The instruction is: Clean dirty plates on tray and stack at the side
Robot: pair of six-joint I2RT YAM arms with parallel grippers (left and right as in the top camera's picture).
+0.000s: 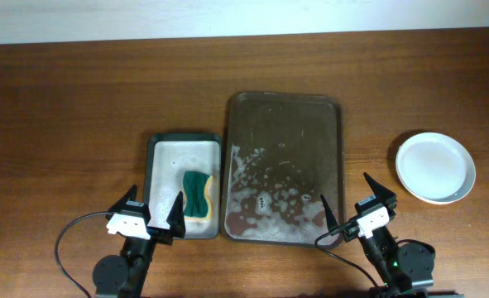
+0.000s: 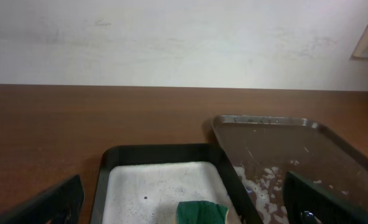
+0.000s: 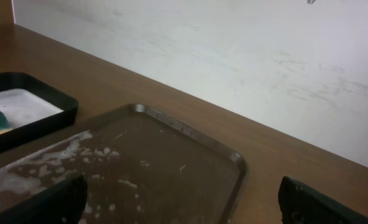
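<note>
Near table (image 1: 79, 99) edge: left tool (image 1: 152, 207) has its jaws wide apart with nothing in them. The right tool (image 1: 352, 203) is the same, spread wide and empty, with one finger over the near right corner of the big tray (image 1: 285, 116). A sponge (image 1: 198, 192) lies in the small tray (image 1: 184, 135) on white foam, just ahead of the left tool. The big tray sits just beside the small one, suds (image 1: 261, 186) over its near half. A white plate (image 1: 435, 166) is on the table right of the big tray, apart from it, and looks clean. Can't tell if more plates lie under it.
</note>
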